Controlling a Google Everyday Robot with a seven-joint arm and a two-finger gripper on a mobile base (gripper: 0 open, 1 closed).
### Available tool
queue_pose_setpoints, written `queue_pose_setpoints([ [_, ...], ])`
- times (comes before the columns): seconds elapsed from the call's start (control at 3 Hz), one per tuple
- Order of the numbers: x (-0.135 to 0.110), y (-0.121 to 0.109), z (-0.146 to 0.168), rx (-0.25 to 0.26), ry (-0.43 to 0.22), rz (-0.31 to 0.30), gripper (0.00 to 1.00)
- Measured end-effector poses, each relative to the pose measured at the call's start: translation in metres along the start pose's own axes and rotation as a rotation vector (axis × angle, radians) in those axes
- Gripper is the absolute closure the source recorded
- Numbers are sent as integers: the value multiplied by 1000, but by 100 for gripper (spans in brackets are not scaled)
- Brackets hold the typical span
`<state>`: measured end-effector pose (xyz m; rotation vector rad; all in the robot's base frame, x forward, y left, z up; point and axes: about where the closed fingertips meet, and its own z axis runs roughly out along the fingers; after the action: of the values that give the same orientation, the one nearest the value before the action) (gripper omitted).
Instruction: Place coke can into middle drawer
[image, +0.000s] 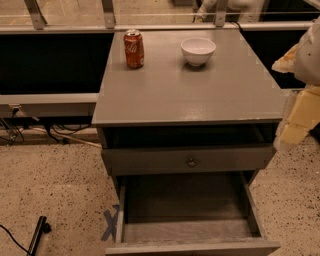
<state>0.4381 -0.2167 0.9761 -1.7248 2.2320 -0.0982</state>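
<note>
coke can (133, 48): glossy red metal, silver top
bowl (198, 50): smooth, glossy white
surface (190, 92): grey painted wood, soft sheen
middle drawer (185, 200): matt grey wood, bare plank floor
floor (50, 190): speckled, stone-like
pincer (295, 125): pale, smooth plastic look, at the surface's right edge

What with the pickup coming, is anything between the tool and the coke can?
The white bowl stands on the cabinet top right of the coke can, roughly on the line from the tool, which hangs off the top's right edge.
</note>
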Motion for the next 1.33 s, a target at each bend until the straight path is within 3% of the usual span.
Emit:
queue_pose_setpoints([
  [0.33, -2, -3, 1, 1, -7, -6, 0],
  [0.67, -21, -28, 8, 3, -62, -51, 0],
  [1.0, -66, -78, 30, 6, -186, -161, 0],
  [1.33, -117, -128, 67, -24, -329, -278, 0],
])
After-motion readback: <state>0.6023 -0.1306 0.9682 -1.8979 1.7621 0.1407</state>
